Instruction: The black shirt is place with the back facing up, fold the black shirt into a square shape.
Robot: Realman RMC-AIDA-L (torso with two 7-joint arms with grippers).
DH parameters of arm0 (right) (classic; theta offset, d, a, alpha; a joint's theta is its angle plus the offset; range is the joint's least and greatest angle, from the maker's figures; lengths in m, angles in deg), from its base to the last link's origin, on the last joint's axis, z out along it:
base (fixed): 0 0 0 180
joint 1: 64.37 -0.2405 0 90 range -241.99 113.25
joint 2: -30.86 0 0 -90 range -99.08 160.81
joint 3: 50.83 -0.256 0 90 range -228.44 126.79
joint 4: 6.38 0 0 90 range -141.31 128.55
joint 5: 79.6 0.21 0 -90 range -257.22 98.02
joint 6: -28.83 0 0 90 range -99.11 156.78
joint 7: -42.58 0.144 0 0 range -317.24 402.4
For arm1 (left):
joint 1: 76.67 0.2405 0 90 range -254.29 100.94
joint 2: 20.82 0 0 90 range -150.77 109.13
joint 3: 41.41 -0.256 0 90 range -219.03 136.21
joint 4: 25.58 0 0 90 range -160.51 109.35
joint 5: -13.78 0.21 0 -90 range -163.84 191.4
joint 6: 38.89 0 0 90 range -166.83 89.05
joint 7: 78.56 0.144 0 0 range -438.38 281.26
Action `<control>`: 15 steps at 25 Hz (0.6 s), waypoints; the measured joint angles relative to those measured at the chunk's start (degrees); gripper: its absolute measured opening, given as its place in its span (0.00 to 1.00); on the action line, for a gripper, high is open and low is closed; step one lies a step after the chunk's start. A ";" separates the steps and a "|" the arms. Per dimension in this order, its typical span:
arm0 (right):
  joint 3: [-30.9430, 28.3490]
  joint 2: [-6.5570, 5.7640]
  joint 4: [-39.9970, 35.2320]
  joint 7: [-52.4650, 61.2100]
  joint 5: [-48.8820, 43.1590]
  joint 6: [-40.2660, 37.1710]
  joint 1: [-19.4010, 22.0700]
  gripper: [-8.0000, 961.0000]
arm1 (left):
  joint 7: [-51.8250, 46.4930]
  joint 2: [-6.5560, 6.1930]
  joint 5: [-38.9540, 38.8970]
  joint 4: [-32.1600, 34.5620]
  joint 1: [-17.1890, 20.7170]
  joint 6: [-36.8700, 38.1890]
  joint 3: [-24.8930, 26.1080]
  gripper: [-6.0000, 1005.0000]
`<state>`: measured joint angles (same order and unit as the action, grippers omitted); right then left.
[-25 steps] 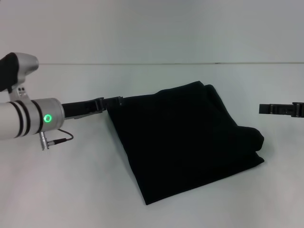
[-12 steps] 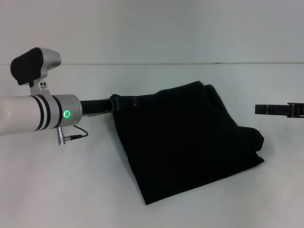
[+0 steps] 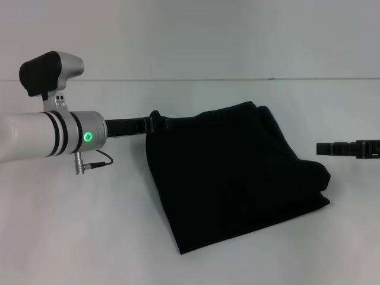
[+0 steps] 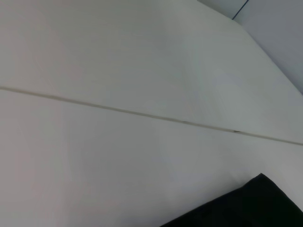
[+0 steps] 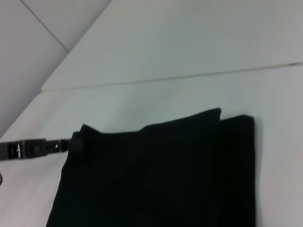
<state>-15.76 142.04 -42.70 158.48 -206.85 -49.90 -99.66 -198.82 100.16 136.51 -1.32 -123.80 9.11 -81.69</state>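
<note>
The black shirt (image 3: 237,178) lies folded into a rough, slanted square on the white table, with no lettering showing. It also shows in the right wrist view (image 5: 156,175), and one corner shows in the left wrist view (image 4: 246,208). My left gripper (image 3: 155,123) reaches in from the left and is closing on the shirt's far left corner, not yet shut; it also shows in the right wrist view (image 5: 75,143). My right gripper (image 3: 323,148) hovers to the right of the shirt, apart from it and holding nothing.
The white table (image 3: 89,237) spreads all round the shirt. A thin seam (image 3: 178,79) runs across the table behind the shirt. A pale wall stands beyond it.
My left gripper has moved to the right and pushed the shirt's far left corner inward. My right gripper has shifted slightly lower. The shirt's near corner has stayed put.
</note>
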 joint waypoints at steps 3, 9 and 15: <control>0.66 0.00 0.51 -0.03 -0.85 -0.22 0.08 0.79 | -0.11 -0.03 -0.01 0.00 -0.21 -0.04 -0.13 0.56; 0.86 0.05 0.83 -0.06 -1.69 0.03 0.06 0.79 | -0.30 -0.16 0.03 0.00 -0.51 -0.42 -0.15 0.34; -0.40 0.21 0.83 -0.06 -1.45 1.30 -0.18 0.79 | -0.35 -0.88 0.38 -0.31 -1.93 -0.15 -0.24 0.19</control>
<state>-16.16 142.24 -41.88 158.41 -208.30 -48.59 -99.83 -199.16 99.28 136.88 -1.63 -125.73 8.96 -81.93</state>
